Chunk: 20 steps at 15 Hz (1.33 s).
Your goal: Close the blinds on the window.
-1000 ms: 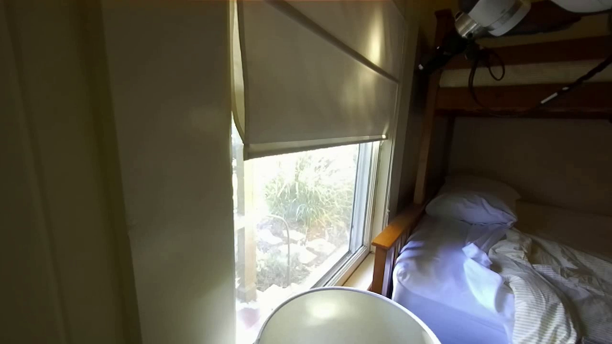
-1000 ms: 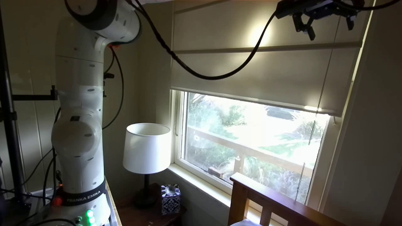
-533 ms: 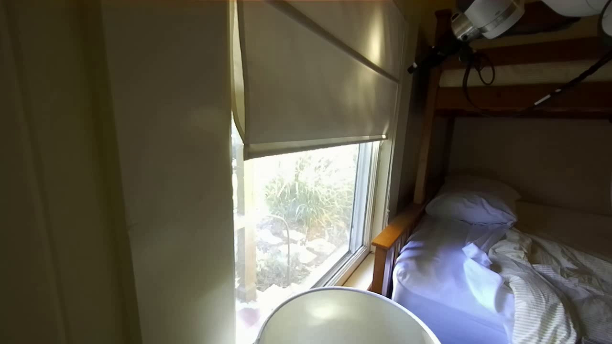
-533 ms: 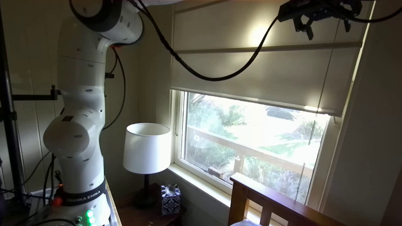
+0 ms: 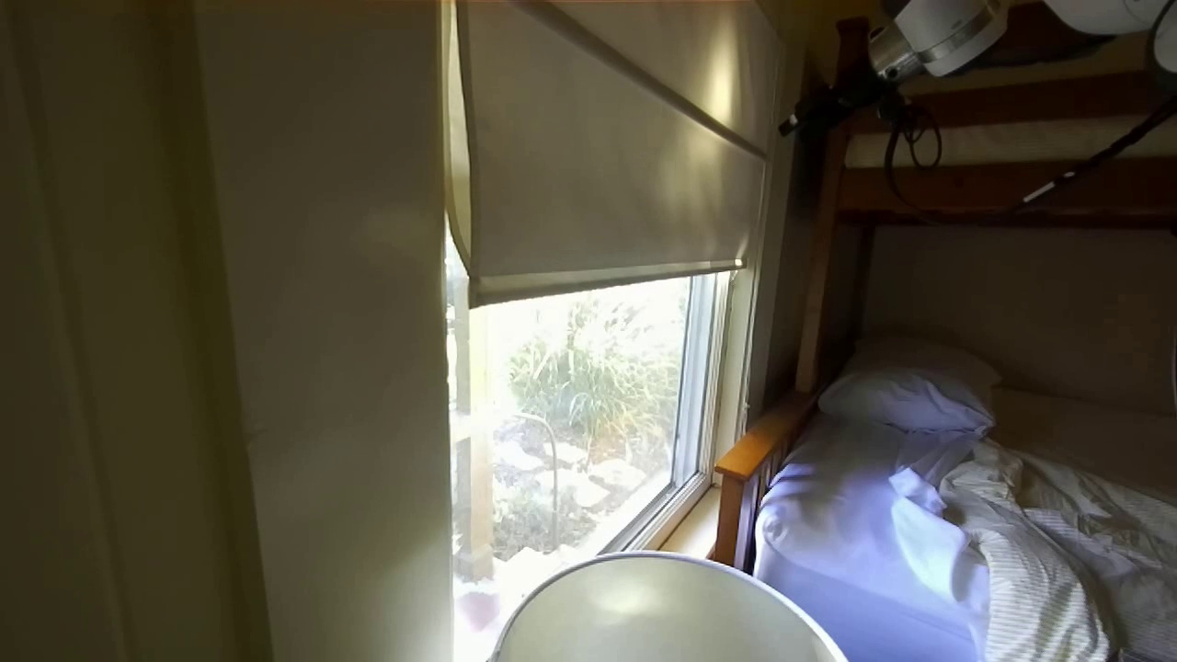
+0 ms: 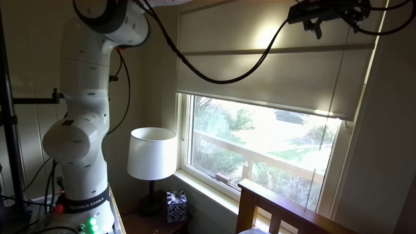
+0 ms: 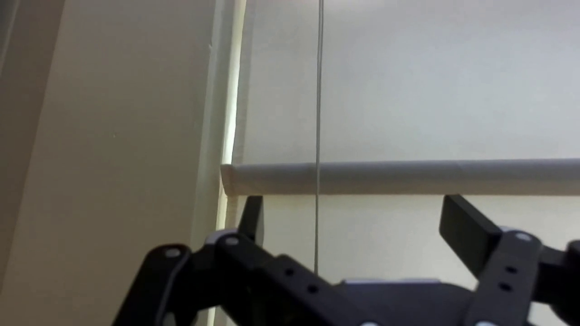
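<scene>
The blinds [image 5: 616, 193] are a cream-beige shade covering the upper part of the window [image 5: 588, 414]; in another exterior view the blinds [image 6: 260, 74] hang above the bright window glass [image 6: 260, 143]. A thin cord [image 6: 334, 84] hangs in front of the blinds near their right edge and runs down past the bottom edge. My gripper [image 6: 336, 32] is open, high up before the blinds. In the wrist view the open gripper [image 7: 351, 222] has the cord [image 7: 318, 113] running between its fingers, nearer the left one; its depth is unclear. The blinds [image 7: 430, 104] fill the background.
A white lamp [image 6: 152, 154] and a patterned tissue box [image 6: 176, 206] stand left of the window. A wooden bed rail [image 6: 286, 208] stands below it. A black cable [image 6: 221, 81] droops from the arm across the blinds. A bunk bed [image 5: 1011, 188] stands at the right.
My gripper has shifted slightly left in one exterior view and tilted a little, still open. The arm's elbow has moved left. A cable loop now hangs beside the gripper. The blinds have not moved.
</scene>
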Available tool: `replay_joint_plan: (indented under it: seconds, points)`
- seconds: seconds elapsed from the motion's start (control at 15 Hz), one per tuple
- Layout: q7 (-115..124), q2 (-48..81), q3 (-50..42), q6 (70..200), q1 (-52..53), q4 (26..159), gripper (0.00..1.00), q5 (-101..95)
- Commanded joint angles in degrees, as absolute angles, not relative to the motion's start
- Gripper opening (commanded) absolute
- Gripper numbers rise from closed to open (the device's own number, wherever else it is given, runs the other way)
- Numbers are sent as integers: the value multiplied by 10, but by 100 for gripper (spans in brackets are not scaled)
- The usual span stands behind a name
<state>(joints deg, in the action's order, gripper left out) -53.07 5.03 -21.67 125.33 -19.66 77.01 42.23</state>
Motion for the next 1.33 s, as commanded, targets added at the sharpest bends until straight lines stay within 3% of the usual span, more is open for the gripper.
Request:
replay_joint_plan:
  seconds: [0.0, 1.27]
  points:
    - [-485, 77, -206, 1228, -216, 741, 100, 395]
    - [-543, 114, -201, 1216, -214, 767, 100, 403]
